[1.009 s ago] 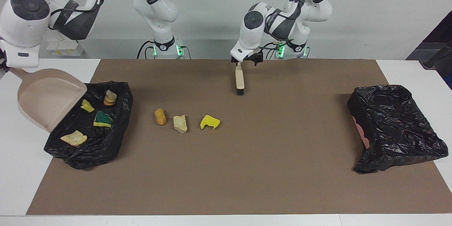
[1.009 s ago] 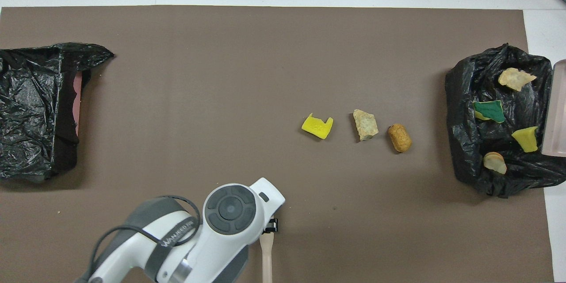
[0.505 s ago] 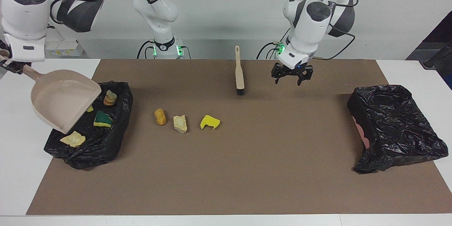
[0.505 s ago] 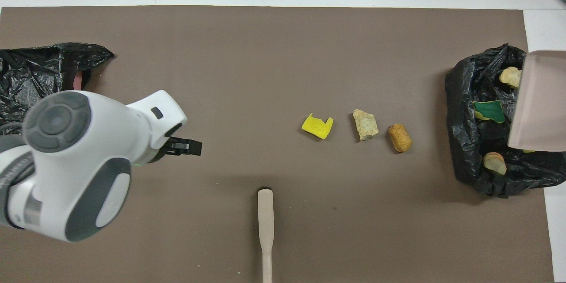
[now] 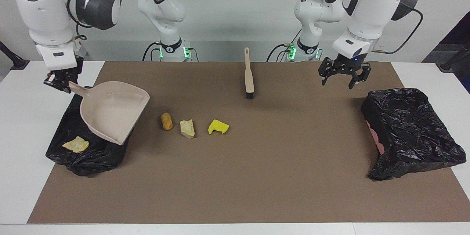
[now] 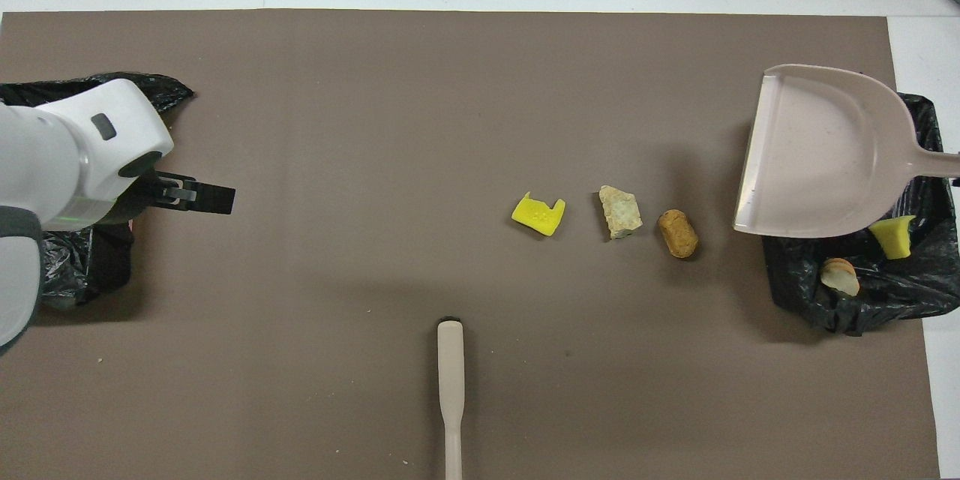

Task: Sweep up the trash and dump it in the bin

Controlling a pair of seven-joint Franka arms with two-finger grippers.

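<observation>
Facing view: three scraps lie in a row on the brown mat (image 5: pixel 235 176) — a golden-brown roll piece (image 5: pixel 166 121), a pale bread chunk (image 5: pixel 187 129) and a yellow sponge chunk (image 5: pixel 218 126) — well apart from either bin. One more scrap, a pale flat bread piece (image 5: pixel 76 144), shows in the black-bagged bin (image 5: pixel 88 154) at the right arm's end of the table; the rest of that bin is covered by the beige dustpan (image 5: pixel 112 112), which is up over the bin and its edge toward the scraps. The right gripper (image 5: pixel 58 80) is clamped on the dustpan's handle. One beige brush (image 5: pixel 249 75) lies by itself on the mat, nearer to the robots than the scraps, nothing touching it. The left gripper (image 5: pixel 344 75) hangs with fingers spread and nothing in them, over the mat just beside the second black-bagged bin (image 5: pixel 411 132) (no scraps can be seen in this one). Open mat lies between the scraps and that bin.

Overhead view: the same three scraps lie in line, roll piece (image 6: pixel 678 233) closest to the dustpan (image 6: pixel 817 154). Below the pan's rim two more pieces show in the bin (image 6: pixel 847 300) — a yellow sponge piece (image 6: pixel 892 235) and a round bread piece (image 6: pixel 839 276). The left gripper (image 6: pixel 196 197) is over the mat by the second bin (image 6: pixel 75 277); the brush (image 6: pixel 451 375) runs toward the mat's robot-side edge.
</observation>
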